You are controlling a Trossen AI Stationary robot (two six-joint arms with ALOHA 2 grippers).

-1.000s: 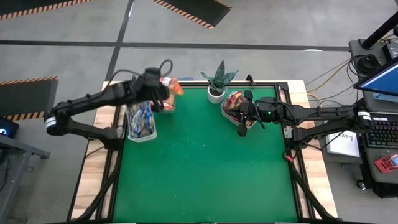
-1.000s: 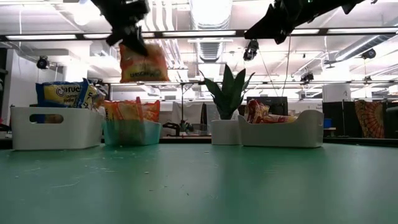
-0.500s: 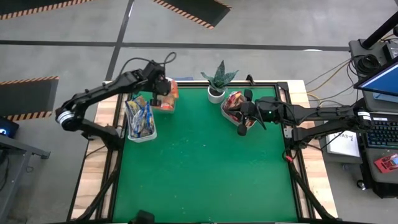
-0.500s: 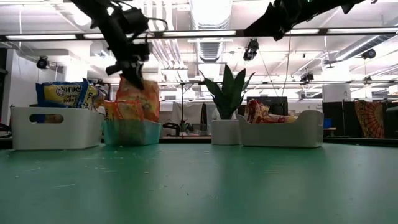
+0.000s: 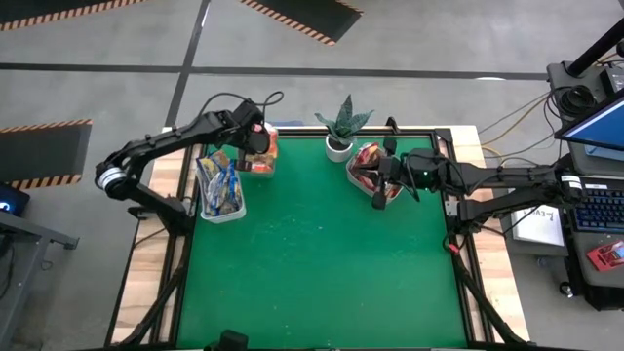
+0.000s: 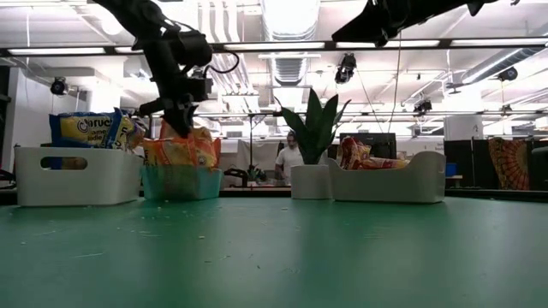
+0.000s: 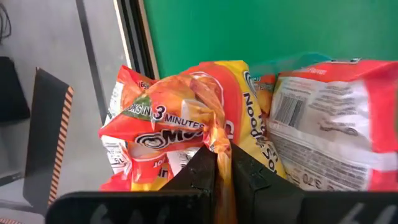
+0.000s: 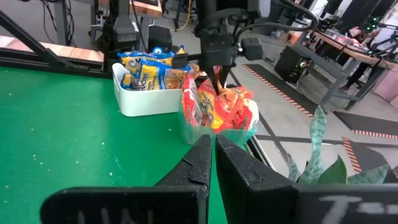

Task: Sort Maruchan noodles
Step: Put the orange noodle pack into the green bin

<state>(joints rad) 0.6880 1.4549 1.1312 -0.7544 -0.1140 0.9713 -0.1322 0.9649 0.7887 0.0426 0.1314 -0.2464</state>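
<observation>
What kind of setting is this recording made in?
Most likely a robotics lab or workshop, not a home: exposed ceiling ducts and strip lights, hazard-striped floor markings, and a workstation with keyboard beside the green table.

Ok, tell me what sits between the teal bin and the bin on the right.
A potted plant stands between the teal bin and the right bin; the low view shows it.
</observation>
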